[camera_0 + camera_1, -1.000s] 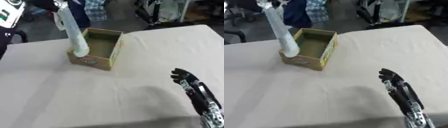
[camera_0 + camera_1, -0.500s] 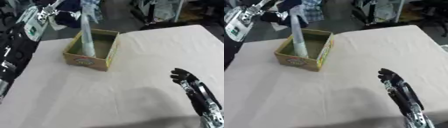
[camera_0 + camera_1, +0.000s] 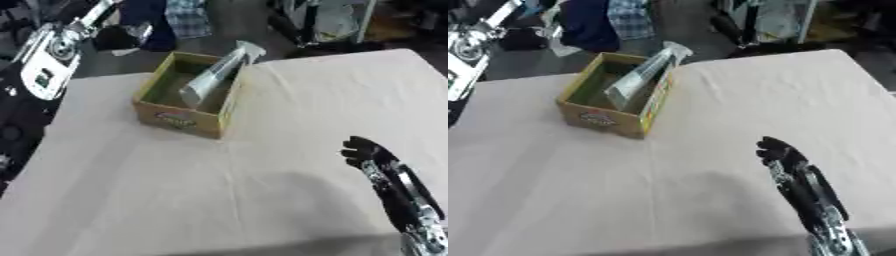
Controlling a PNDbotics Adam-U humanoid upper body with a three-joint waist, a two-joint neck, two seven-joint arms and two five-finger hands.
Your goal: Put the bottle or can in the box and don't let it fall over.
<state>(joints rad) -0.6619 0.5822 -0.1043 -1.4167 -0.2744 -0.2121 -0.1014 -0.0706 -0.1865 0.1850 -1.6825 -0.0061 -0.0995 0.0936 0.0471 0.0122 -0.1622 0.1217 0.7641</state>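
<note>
So the bottle [image 3: 213, 75] is in the box [image 3: 178, 118], but it isn't upright. It leans hard, base down inside, neck resting across the far right rim and pointing up and right. My left robot hand [image 3: 133, 31] is up at the top left near the box, and I can't tell if its fingers are open or curled. The right robot hand [image 3: 785, 159] is held open above the tabletop [image 3: 262, 200], well apart. I'd say the left is nearer for standing it back up.
</note>
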